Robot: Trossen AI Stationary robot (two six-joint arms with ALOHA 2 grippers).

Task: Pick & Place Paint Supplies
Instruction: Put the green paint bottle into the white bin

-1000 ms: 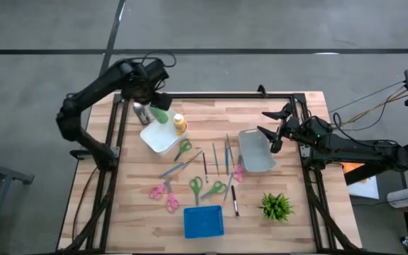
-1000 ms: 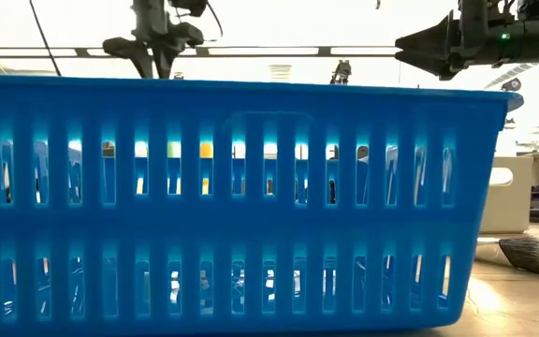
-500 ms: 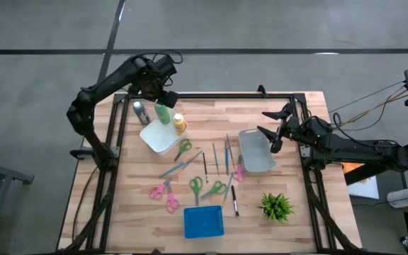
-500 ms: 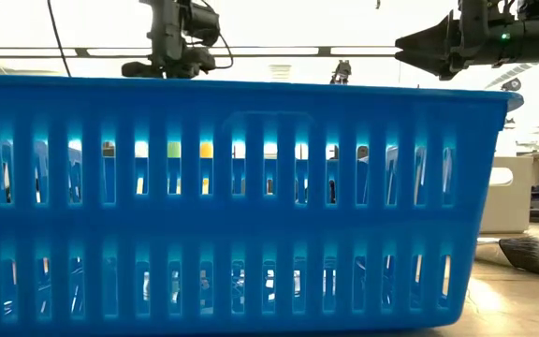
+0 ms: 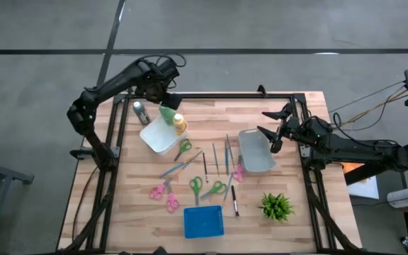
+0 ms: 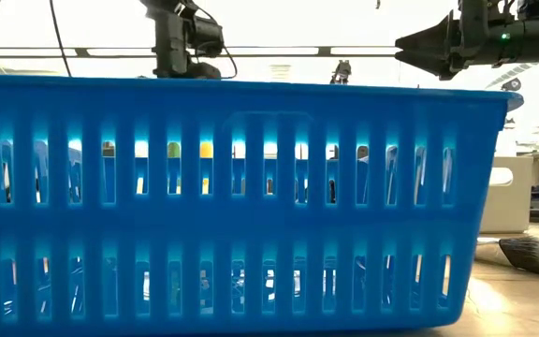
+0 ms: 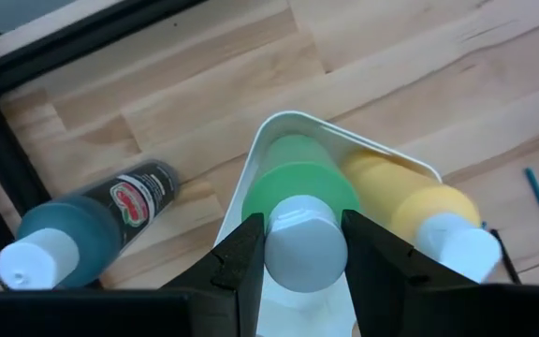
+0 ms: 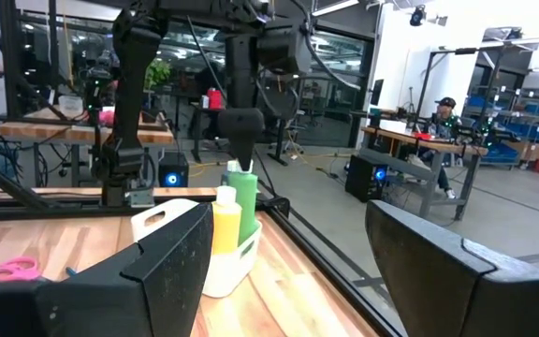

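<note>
The green squeeze bottle (image 7: 298, 183) stands upright in a corner of the white bin (image 5: 156, 137), and the yellow-orange bottle (image 7: 405, 201) is beside it in the same bin. The dark grey bottle (image 5: 140, 110) stands on the table left of the bin. My left gripper (image 7: 299, 245) is above the green bottle and shut on it. Several thin brushes (image 5: 215, 159) lie mid-table. My right gripper (image 5: 271, 132) hangs open over the far right end of the grey bin (image 5: 256, 153). My left gripper pinches the green bottle's white cap (image 7: 298, 267) between its two fingers, coming from above and pointing down. The bottle hangs or stands upright below the fingers (image 8: 241, 140), with its lower part inside the white bin. Its base is hidden by the bin wall.
Pink and green scissors (image 5: 196, 186) lie among the brushes. A blue slotted basket (image 5: 203, 222) sits at the near edge and fills the low view. A small green plant (image 5: 275, 206) stands near right. People and benches show beyond the table.
My left gripper has moved toward the table's right, carrying the green bottle, and its wrist has turned. The other bottles and the right arm have kept their places.
</note>
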